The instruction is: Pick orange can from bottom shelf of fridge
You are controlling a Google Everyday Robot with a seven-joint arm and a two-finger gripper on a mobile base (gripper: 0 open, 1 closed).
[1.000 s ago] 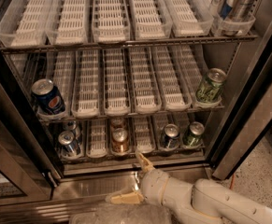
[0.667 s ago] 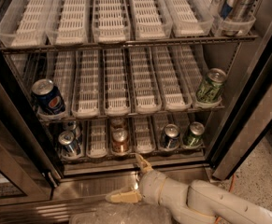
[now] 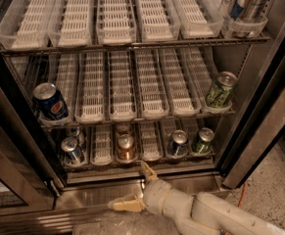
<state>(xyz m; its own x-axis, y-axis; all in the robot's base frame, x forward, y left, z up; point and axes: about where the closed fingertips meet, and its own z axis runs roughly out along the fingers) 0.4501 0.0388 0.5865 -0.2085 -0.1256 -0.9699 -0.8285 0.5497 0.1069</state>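
The fridge (image 3: 259,106) stands open with wire racks. The orange can (image 3: 126,148) stands upright in a middle lane at the front of the bottom shelf (image 3: 151,146); a second can shows behind it. My gripper (image 3: 132,187) is low in front of the fridge's steel base, just below and slightly right of the orange can, not touching it. Its two tan fingers are spread wide apart: one (image 3: 149,172) points up toward the shelf, the other (image 3: 124,205) points left. It holds nothing.
On the bottom shelf a silver-blue can (image 3: 71,151) stands at left, a dark can (image 3: 178,144) and a green can (image 3: 202,141) at right. The middle shelf holds a Pepsi can (image 3: 51,103) and a green can (image 3: 220,90). Bottles (image 3: 242,9) stand top right.
The gripper has stayed in nearly the same place below the bottom shelf, fingers still spread. The cans have not moved.
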